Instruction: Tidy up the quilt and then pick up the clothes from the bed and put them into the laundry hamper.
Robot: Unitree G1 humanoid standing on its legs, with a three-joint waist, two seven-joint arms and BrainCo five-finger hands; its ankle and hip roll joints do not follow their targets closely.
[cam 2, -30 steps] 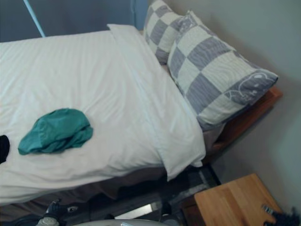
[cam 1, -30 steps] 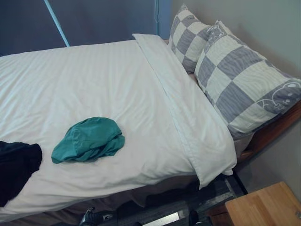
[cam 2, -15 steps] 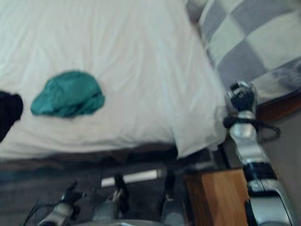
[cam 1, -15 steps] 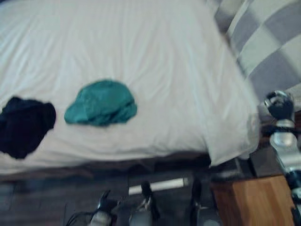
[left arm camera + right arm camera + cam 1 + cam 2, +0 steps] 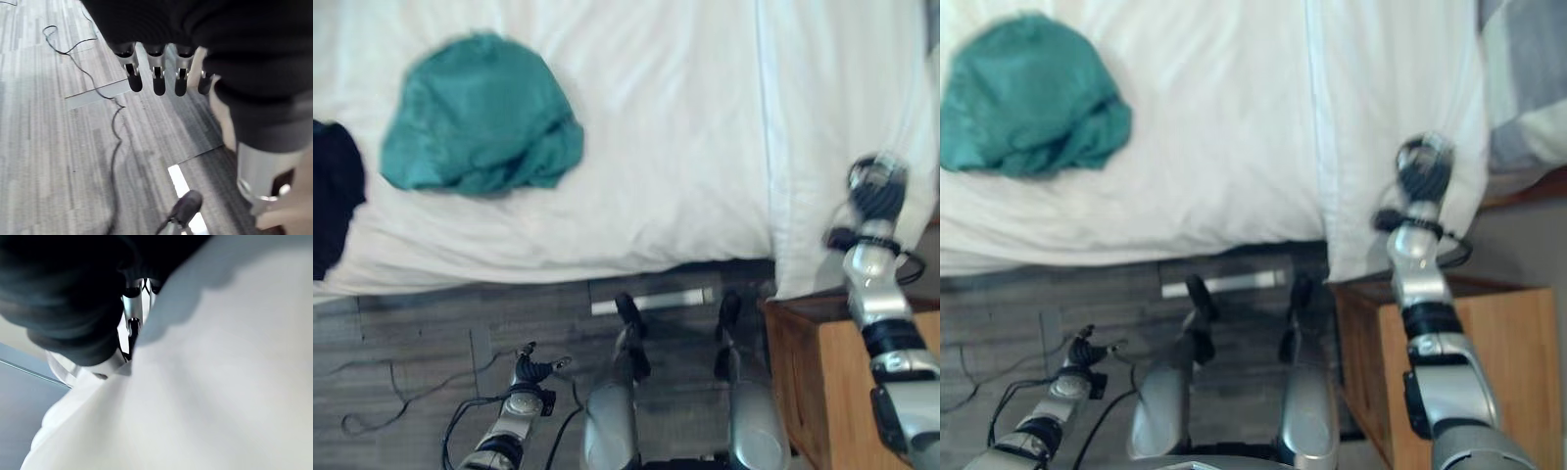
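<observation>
A white quilt [image 5: 656, 127] covers the bed, with a folded band along its right end. A crumpled teal garment [image 5: 480, 113] lies on it near the front edge, and a black garment [image 5: 333, 191] shows at the far left. My right hand [image 5: 876, 191] is raised against the quilt's hanging front-right corner; in the right wrist view the quilt [image 5: 220, 382] lies pressed close against that hand [image 5: 63, 293]. My left hand [image 5: 533, 374] hangs low over the floor, open, its fingers [image 5: 154, 73] relaxed and holding nothing.
A wooden nightstand [image 5: 813, 372] stands right of the bed's front corner, under my right arm. A grey and white checked pillow [image 5: 1528, 88] lies at the far right. Grey plank floor [image 5: 431, 333] runs along the bed's front.
The camera has tipped down, so the bed's front edge and the floor now show. My right arm has moved over to the quilt's front-right corner. My left hand is still in view low at the left.
</observation>
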